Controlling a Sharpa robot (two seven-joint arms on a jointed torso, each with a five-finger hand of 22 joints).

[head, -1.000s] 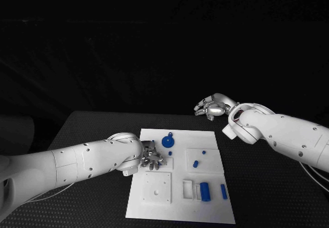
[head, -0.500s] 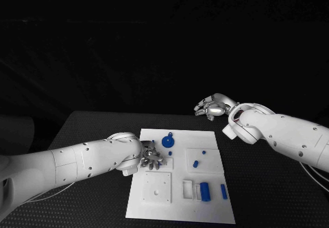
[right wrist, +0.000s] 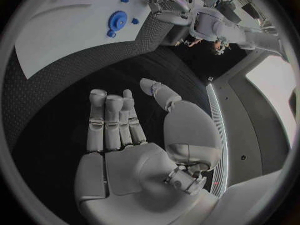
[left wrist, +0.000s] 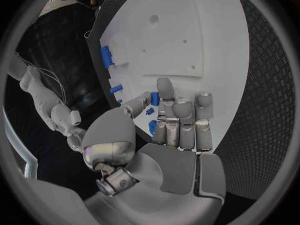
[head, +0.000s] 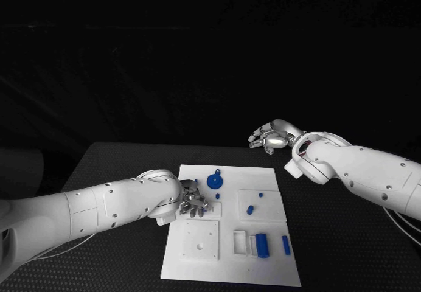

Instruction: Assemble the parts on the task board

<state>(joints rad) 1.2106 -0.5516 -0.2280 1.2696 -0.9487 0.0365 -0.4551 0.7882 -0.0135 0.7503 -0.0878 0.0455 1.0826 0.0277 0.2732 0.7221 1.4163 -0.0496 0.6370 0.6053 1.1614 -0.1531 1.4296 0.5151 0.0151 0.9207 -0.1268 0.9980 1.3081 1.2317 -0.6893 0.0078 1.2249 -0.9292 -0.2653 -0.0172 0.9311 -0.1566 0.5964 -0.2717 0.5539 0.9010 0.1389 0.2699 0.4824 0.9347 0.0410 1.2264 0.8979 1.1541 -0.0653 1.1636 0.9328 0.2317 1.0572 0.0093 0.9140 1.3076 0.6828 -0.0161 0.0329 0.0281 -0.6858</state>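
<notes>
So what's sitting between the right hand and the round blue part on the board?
Nothing: in the head view, bare table and board separate the right hand from the round blue part.

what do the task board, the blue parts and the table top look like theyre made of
Task board: likely matte white plastic, with flat recessed pockets. Blue parts, such as the round disc: probably moulded plastic, uniform colour, slight sheen. Table: black with a fine dotted grain, perhaps a rubber or textured mat; uncertain.

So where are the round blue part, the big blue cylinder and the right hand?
round blue part (head: 215,180), head view, on its disc.
big blue cylinder (head: 262,244), head view, mid-body.
right hand (head: 271,136), head view, on its middle.
</notes>
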